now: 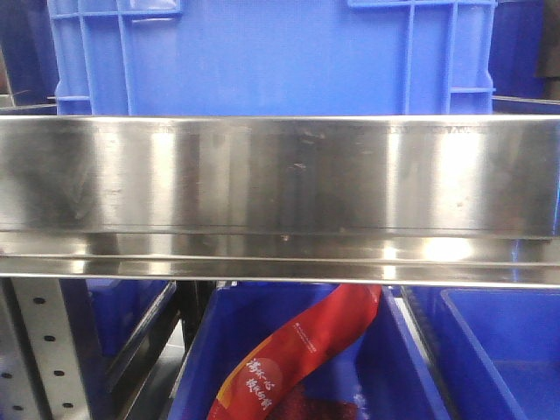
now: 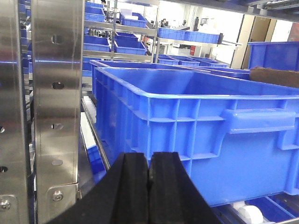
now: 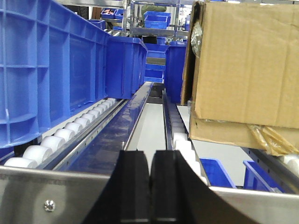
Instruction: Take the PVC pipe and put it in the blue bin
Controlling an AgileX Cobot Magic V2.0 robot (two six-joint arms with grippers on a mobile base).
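Looking across all three views, I find no PVC pipe anywhere, so the task seems not yet begun: locating, grasping and dropping it all remain. My left gripper [image 2: 148,179] has its jaws clenched on nothing, facing a large blue bin [image 2: 201,135] beside a steel upright [image 2: 56,102]. My right gripper [image 3: 150,186] is likewise pressed shut and empty, aimed down a roller track [image 3: 70,133] past a cardboard box [image 3: 243,70]. Below the steel shelf rail [image 1: 280,175] a red packet [image 1: 297,350] lies in a lower bin.
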